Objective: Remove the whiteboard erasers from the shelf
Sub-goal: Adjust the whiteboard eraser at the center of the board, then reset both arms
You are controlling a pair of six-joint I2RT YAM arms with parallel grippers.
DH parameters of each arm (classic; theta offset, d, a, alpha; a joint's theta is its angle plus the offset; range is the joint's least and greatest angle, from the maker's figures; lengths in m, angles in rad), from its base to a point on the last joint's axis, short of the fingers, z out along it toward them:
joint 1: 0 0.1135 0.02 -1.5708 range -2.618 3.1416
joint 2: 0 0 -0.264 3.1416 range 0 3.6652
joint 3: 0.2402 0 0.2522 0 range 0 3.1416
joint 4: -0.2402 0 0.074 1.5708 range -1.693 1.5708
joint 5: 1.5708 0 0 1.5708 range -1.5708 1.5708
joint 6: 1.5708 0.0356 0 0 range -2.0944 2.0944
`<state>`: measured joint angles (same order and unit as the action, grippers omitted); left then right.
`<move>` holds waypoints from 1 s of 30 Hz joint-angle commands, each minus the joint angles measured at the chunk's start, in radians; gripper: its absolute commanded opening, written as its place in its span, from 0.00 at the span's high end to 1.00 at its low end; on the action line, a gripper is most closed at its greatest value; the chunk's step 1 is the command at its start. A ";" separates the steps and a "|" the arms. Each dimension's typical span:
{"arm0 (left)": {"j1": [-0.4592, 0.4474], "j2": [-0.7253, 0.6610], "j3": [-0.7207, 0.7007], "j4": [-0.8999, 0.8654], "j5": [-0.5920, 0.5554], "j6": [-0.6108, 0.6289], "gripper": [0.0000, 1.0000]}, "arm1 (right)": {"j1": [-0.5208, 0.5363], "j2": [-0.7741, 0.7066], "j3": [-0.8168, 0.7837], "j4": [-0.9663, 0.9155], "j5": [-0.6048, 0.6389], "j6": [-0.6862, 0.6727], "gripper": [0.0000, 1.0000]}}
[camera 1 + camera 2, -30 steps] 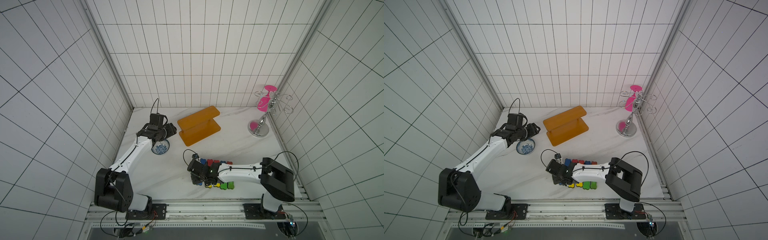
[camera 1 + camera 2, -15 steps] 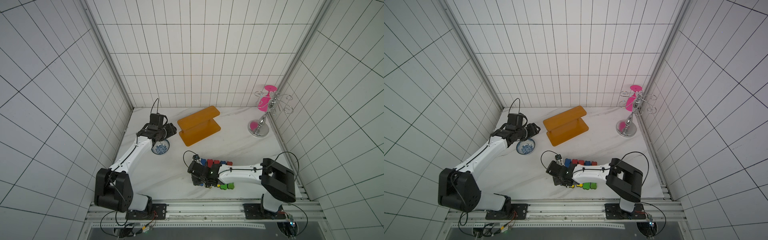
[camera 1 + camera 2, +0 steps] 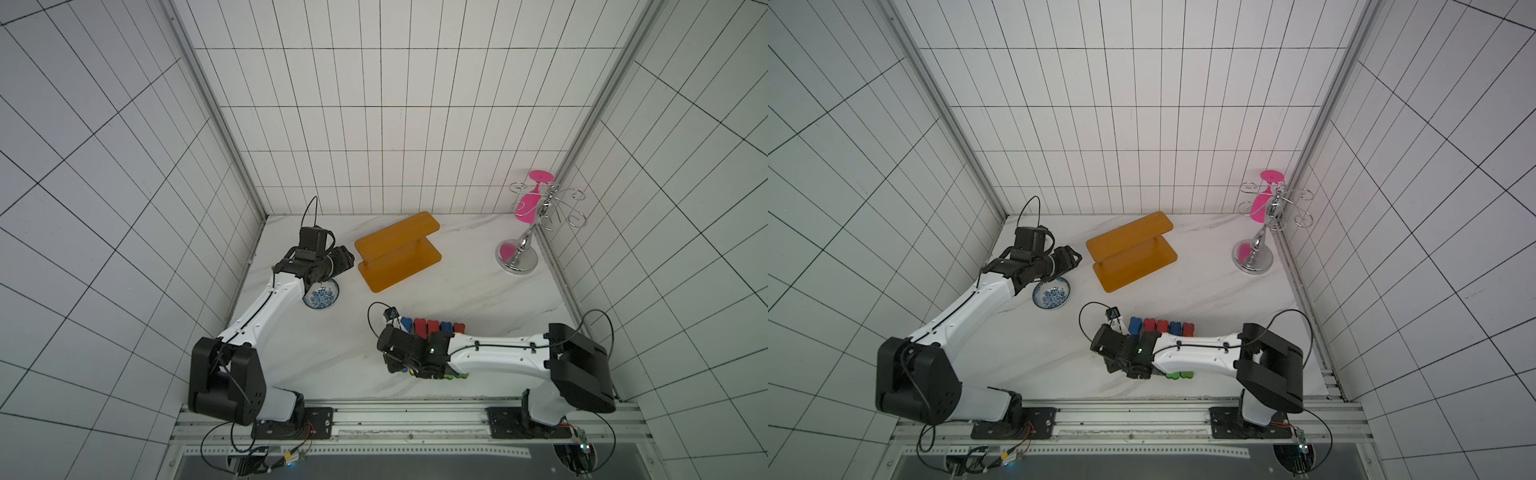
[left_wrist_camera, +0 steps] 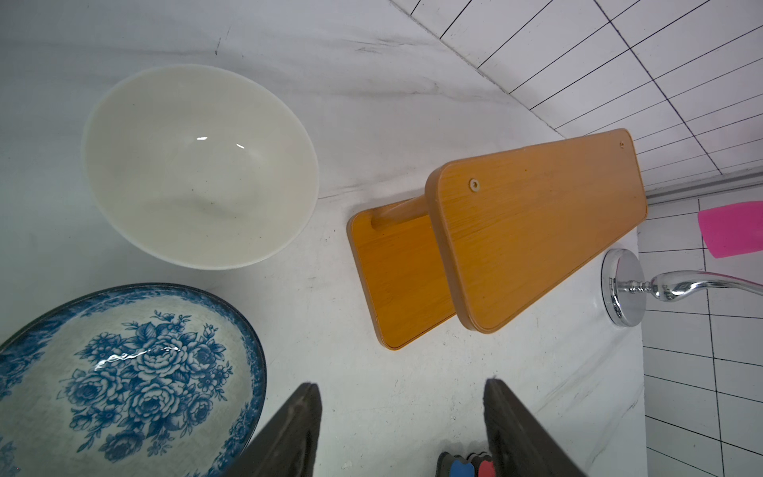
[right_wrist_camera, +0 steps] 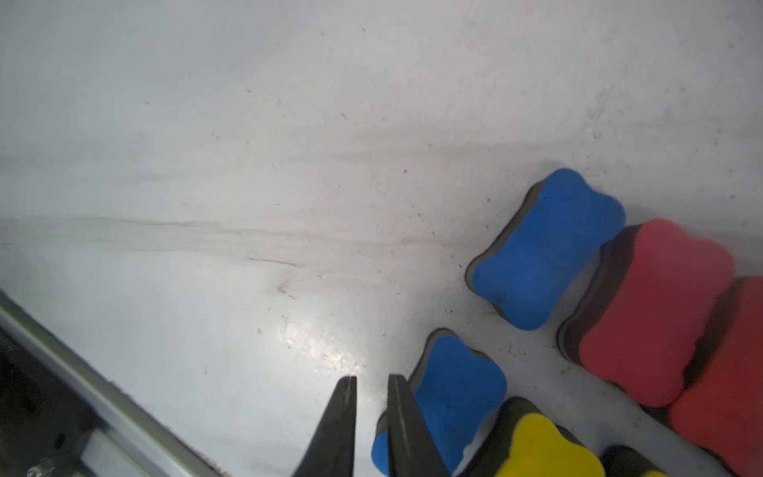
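The orange-brown shelf [image 3: 397, 249] [image 3: 1131, 251] [image 4: 536, 231] stands at the back of the table with both boards bare. Several whiteboard erasers lie on the table by my right arm: a row of blue [image 3: 1134, 325] and red [image 3: 1149, 325] ones, and green ones [image 3: 1172, 375] under the arm. In the right wrist view a blue eraser [image 5: 458, 384] lies right beside my right gripper [image 5: 371, 378], whose jaws stand slightly open with only bare table between them. A yellow eraser [image 5: 541, 446] sits next to it. My left gripper [image 4: 401, 384] hangs open over bare table, left of the shelf.
A white bowl [image 4: 198, 165] and a blue floral dish [image 4: 124, 371] [image 3: 321, 295] sit under my left arm. A silver wire rack [image 3: 517, 259] holding a pink glass [image 3: 530, 203] stands at the back right. The metal front rail [image 5: 82, 413] runs close to my right gripper.
My right gripper's jaws have parted a little beside the blue eraser. The left arm has not moved.
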<state>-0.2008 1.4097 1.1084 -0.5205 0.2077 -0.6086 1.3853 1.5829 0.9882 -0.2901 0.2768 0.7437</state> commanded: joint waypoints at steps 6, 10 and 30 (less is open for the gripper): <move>0.006 -0.184 -0.055 0.059 -0.156 0.097 0.19 | 0.023 -0.384 -0.201 0.150 0.499 -0.137 0.41; 0.008 -0.309 -0.149 0.208 -0.286 0.158 0.02 | -0.093 -0.597 -0.420 0.487 0.685 -0.608 0.11; 0.147 -0.068 -0.686 1.082 -0.352 0.627 0.02 | -1.147 -0.293 -0.803 1.331 0.196 -0.791 0.01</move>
<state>-0.0727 1.2995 0.4297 0.3813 -0.2005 -0.0410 0.2676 1.2034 0.1802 0.7353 0.5537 -0.0605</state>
